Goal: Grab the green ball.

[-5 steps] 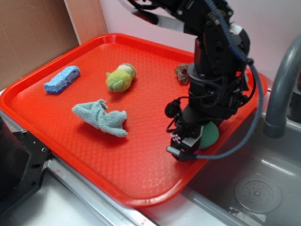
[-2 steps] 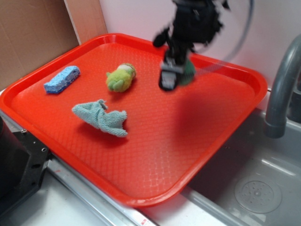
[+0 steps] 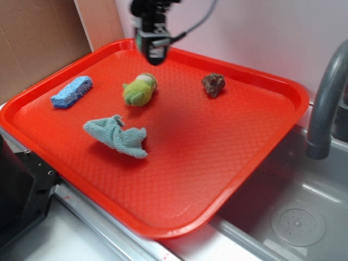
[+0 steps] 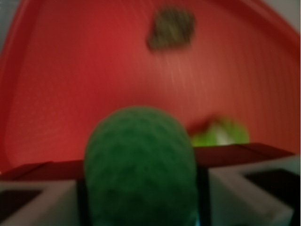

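Since a second ago, the pincer point(image 3: 154, 50) has been swung from the red tray's point(image 3: 261, 157) near-right edge to above its far rim, clamped on the green ball point(image 4: 139, 167). Squeeze should be kept firm and motion slowed.

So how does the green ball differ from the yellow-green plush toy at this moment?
The green ball is a darker green with a dimpled skin; the plush toy is yellow-green and fuzzy. The ball sits between the fingers of the end effector, raised above the far part of the red tray; the toy lies on the tray. The ball looks round, the toy lumpy and elongated. Both are green.
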Motion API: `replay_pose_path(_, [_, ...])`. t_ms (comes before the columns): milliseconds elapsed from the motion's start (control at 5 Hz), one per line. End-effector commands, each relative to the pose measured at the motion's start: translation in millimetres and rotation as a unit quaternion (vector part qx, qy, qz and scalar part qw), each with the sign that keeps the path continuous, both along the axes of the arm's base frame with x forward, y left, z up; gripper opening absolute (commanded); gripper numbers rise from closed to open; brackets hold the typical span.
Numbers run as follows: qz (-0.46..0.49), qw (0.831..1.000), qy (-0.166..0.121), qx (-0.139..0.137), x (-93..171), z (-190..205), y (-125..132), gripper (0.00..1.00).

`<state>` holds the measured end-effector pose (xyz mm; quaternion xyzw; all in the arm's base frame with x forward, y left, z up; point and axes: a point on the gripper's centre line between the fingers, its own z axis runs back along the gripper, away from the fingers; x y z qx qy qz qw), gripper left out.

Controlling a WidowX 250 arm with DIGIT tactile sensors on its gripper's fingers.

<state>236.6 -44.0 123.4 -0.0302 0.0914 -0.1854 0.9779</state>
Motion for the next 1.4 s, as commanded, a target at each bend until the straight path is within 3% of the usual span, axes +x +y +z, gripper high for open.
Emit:
replay_pose_path(0, [0.247,0.962,-0.08,0.084,-51,48,-44,0.0])
replay_pose_path(400, [0.277,0.953,-0.096,0.071,-42,73,-16,0.0])
replay_pose_path(800, [0.231,0.964,-0.111,0.067,-34,72,1,0.0])
replay_pose_path(1000, [0.195,0.969,-0.118,0.095,-39,58,-20,0.0])
replay_pose_path(1200, [0.181,0.975,-0.101,0.075,-41,47,-23,0.0])
